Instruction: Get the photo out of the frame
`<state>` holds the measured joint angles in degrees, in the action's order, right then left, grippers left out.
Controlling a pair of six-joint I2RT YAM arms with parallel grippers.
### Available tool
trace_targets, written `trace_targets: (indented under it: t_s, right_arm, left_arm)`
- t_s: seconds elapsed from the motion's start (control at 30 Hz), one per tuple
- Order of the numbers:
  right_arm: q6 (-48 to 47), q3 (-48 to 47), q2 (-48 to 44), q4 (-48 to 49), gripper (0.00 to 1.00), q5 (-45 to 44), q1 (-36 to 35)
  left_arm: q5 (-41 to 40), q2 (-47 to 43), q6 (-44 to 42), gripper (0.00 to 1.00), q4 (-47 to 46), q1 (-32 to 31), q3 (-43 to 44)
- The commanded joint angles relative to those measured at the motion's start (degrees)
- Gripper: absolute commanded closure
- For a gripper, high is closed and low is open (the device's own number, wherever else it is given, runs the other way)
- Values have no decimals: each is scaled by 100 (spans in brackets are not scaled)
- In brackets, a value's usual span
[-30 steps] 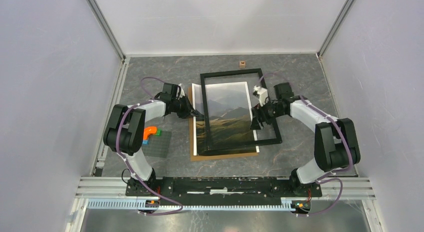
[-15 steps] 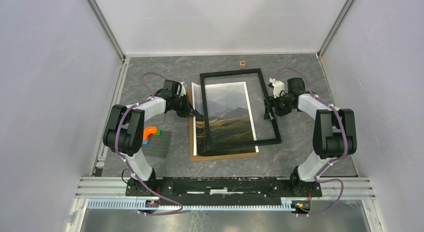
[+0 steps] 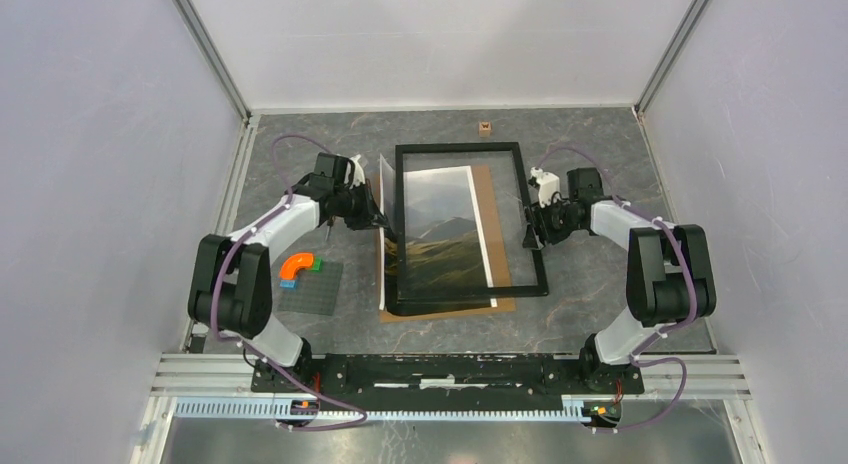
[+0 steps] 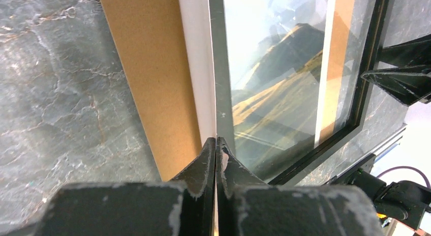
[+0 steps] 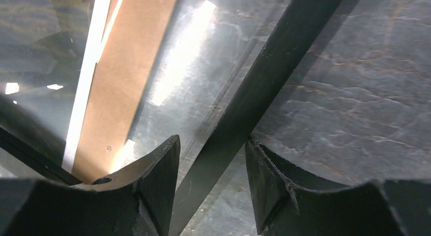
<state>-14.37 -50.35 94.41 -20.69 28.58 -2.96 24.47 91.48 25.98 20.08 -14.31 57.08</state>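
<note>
From above, the photo [image 3: 440, 234] lies on the bench [image 3: 600, 284] under the frame [image 3: 455, 147], both long axes running away from the bases.

Left wrist: the left pincer [image 4: 216, 144] is pressed together on the photo's white left edge, and the print extends rightward.

Right wrist: the right pincer [image 5: 212, 140] has its 2 fingers apart, straddling the frame's right bar.

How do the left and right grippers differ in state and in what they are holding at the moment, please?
The left gripper is shut, its jaws together; the right gripper is open. The left gripper pinches the thin white edge of the photo, while the right gripper only straddles the black border of the frame, with a gap beside one finger. Both work low, on opposite long sides of the frame.
</note>
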Motion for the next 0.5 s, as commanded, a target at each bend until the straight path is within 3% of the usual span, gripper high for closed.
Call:
trace_targets:
  t_s: [0.0, 0.23, 0.47]
  right_arm:
    - [103, 514, -27, -232, 44, 248, -231]
    - [274, 823, -116, -62, 45, 435, -365]
    - [387, 1062, -235, 11, 43, 563, -662]
  left_arm:
    - [-149, -567, -374, 98, 396, 85, 303]
    - [-334, -980, -490, 98, 1033, 431, 744]
    - [-636, -1319, -828, 98, 1583, 525, 1982]
